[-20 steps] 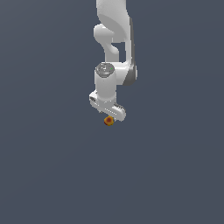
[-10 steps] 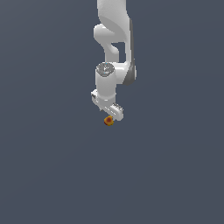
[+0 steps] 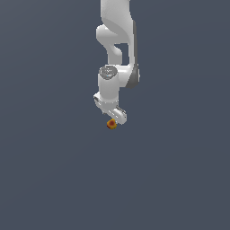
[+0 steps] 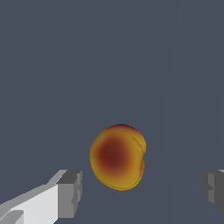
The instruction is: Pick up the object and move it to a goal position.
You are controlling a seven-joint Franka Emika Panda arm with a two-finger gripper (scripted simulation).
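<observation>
The object point(image 3: 111, 124) is a tiny rounded orange-red thing with a yellowish rim, lying on the grey floor directly under the white arm. In the wrist view the object point(image 4: 117, 156) sits between the two fingers with a gap on each side, closer to one finger point(image 4: 70, 192) than to the other finger point(image 4: 213, 187). My gripper point(image 3: 112, 120) point(image 4: 141, 187) is open, its fingers standing wide apart on either side of the object without touching it. The hand hides part of the object in the exterior view.
A plain dark grey floor point(image 3: 54, 179) spreads around the arm on all sides. No other object, container or edge shows in either view.
</observation>
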